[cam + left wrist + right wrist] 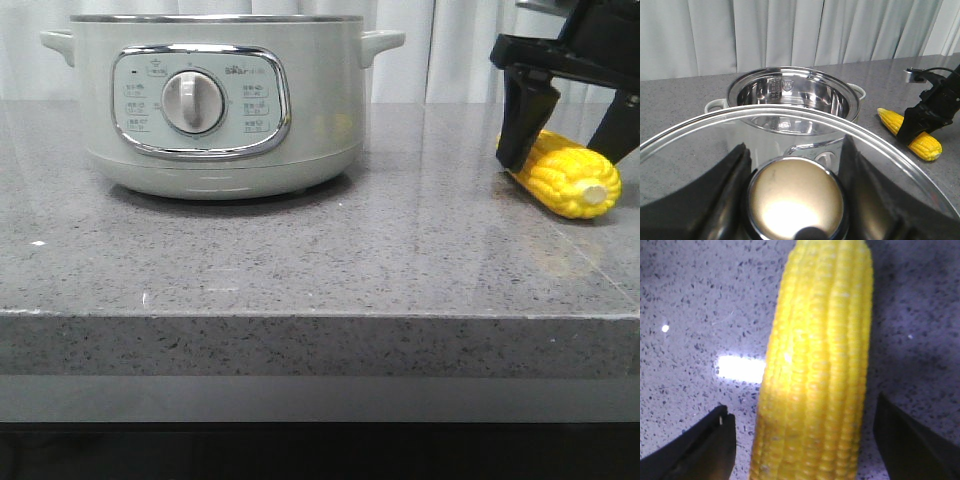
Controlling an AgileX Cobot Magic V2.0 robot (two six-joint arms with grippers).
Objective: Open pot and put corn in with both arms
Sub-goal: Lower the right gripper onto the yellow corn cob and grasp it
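Observation:
The pale grey-green pot [220,100] stands at the back left of the worktop, and its steel inside [790,100] is uncovered. My left gripper [795,197] is shut on the round metal knob [796,200] of the glass lid [690,165], held clear of the pot; neither shows in the front view. The yellow corn [572,178] lies on the worktop at the right. My right gripper [565,155] is open, low over the corn, with one finger on each side. In the right wrist view the corn [820,365] lies between the fingers [705,445] with gaps on both sides.
The grey speckled stone worktop [300,260] ends at a front edge near the camera. White curtains [790,30] hang behind. The pot's side handles [382,42] stick out left and right. The corn lies less than half a pot's width right of the pot.

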